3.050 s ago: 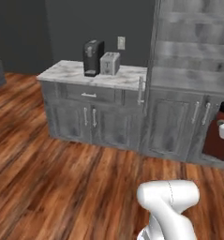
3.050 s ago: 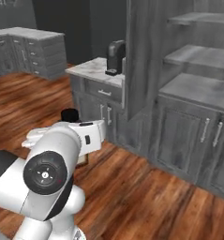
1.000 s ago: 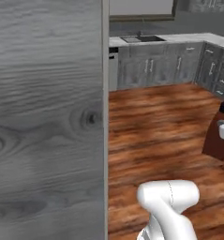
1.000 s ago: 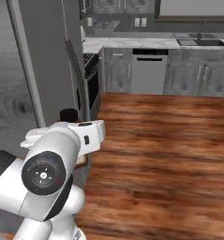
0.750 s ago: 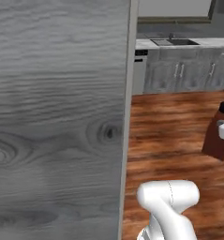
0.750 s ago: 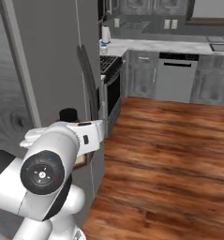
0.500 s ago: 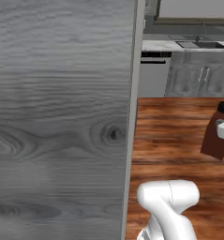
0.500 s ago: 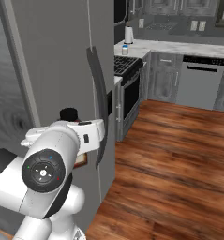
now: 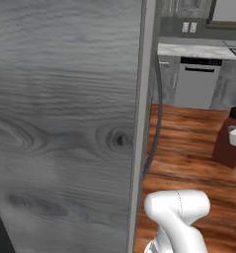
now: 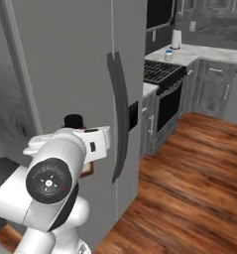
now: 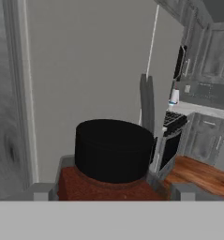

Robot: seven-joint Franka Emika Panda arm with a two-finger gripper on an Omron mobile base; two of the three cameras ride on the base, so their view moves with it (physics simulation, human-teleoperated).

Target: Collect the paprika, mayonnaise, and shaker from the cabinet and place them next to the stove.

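Paprika [image 11: 114, 161] sits pinched in the hand [image 11: 112, 190], its black cap up close in the hand view. Ahead stands a grey fridge [image 10: 90, 74] with a dark handle [image 10: 121, 119]; beyond it the stove [image 10: 162, 72], mayonnaise [image 10: 168, 54] on the bench [image 10: 209, 52] just beside it.
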